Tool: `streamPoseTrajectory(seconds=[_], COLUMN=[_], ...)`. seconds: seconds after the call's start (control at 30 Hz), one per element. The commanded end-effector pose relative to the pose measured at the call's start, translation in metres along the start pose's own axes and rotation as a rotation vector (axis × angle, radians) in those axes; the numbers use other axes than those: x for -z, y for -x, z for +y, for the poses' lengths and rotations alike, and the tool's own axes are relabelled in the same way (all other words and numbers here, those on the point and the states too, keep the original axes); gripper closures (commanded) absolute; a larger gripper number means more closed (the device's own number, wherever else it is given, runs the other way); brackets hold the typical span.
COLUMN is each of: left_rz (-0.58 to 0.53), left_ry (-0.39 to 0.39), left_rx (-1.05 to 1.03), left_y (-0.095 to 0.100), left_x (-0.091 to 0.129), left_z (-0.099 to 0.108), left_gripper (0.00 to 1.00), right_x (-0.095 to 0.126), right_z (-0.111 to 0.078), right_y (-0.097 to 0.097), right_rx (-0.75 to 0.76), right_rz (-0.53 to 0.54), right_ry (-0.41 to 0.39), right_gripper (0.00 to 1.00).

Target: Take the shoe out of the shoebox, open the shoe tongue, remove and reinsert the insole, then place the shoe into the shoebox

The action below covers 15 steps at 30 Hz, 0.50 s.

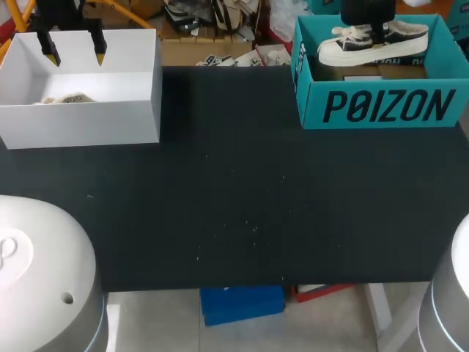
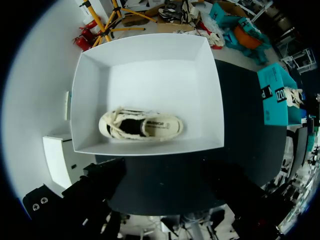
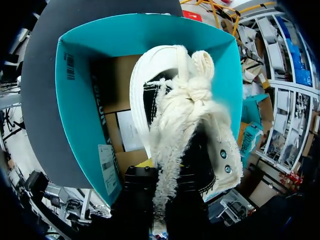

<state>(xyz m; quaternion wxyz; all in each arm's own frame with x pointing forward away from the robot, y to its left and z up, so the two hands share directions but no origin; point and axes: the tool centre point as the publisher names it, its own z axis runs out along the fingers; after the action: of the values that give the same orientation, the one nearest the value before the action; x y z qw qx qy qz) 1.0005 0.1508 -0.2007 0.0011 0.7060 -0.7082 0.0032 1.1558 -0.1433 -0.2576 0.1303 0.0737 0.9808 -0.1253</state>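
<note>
The right jaws are closed on the shoe [image 1: 407,40] at its laced middle. It is held level just over the open teal shoebox [image 1: 381,106] at the desk's [image 1: 234,205] far right corner. The left jaws are spread apart above a white box [image 1: 80,121]; a second shoe [image 2: 140,126] is seen lying inside.
</note>
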Motion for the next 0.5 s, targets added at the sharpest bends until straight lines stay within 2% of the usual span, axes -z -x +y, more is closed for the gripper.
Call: streamPoseTrajectory(seconds=[0.03, 0.27, 0.5], left_rz=[-0.003, -0.003, -0.003], left_ry=[0.002, 0.002, 0.002], left_rx=[0.001, 0.001, 0.001], left_y=[0.000, 0.000, 0.000], left_x=[0.000, 0.000, 0.000], left_z=[0.000, 0.000, 0.000], left_gripper=[0.00, 0.00, 0.00], right_x=[0.093, 0.154, 0.207], right_z=[-0.010, -0.008, 0.015], right_y=[-0.021, -0.037, -0.074], right_rx=[-0.012, 0.006, 0.001], right_rz=[-0.130, -0.228, -0.294], right_ry=[-0.012, -0.057, -0.068], right_gripper=[1.00, 1.00, 1.00])
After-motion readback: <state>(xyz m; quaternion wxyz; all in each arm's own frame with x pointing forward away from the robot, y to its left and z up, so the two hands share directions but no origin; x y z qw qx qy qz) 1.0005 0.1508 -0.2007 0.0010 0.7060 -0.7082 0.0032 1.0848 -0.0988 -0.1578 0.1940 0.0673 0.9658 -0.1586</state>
